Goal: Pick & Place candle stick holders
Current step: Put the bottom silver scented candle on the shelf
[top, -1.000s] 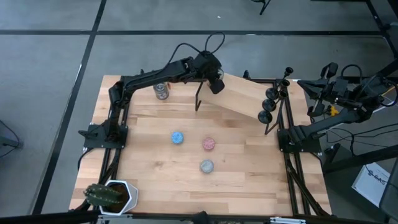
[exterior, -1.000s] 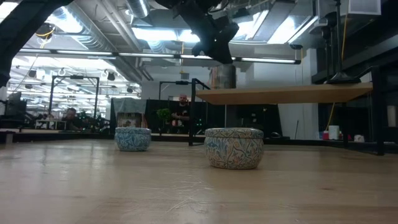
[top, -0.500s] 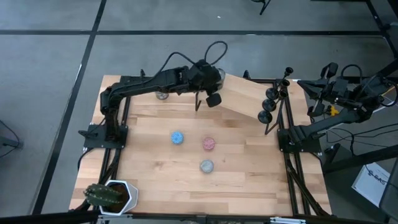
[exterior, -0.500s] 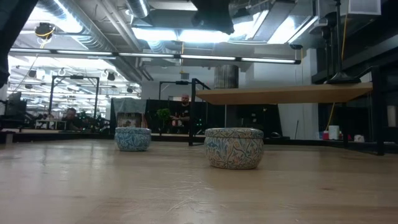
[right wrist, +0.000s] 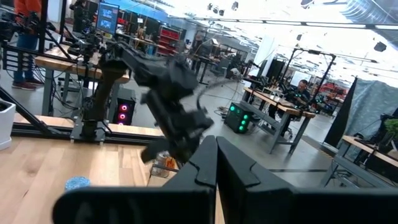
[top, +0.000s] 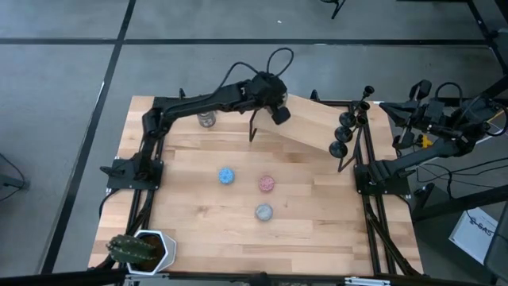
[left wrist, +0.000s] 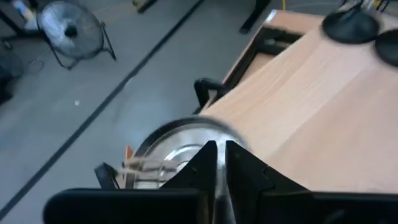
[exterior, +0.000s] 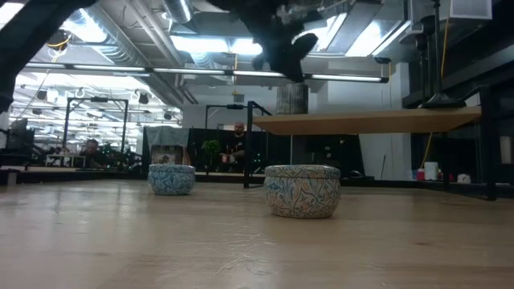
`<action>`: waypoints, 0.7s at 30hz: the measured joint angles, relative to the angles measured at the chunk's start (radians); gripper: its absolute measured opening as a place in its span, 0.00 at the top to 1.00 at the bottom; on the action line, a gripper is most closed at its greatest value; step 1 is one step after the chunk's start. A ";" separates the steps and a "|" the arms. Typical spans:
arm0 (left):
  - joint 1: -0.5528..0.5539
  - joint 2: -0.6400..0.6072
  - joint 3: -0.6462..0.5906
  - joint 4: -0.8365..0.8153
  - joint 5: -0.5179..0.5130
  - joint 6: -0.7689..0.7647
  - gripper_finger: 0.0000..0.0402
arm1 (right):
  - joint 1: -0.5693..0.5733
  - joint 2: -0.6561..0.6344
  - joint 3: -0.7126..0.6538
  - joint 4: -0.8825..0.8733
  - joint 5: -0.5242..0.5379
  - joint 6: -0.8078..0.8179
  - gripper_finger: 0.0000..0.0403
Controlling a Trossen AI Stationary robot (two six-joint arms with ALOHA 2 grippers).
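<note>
While the right gripper (right wrist: 214, 163) is waiting clenched off-table, the left gripper (top: 279, 113), clenched and empty, is hovering away from the 3 holders (top: 346, 131), needing to spread first.

metal can (left wrist: 177, 149) blurred and half hidden behind left wrist fingers (left wrist: 202, 165), potted plant (top: 139, 250) cut by frame edge
</note>
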 joint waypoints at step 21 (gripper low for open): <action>0.045 0.022 -0.006 0.093 0.048 -0.047 1.00 | 0.000 0.000 0.000 0.000 0.000 0.000 0.99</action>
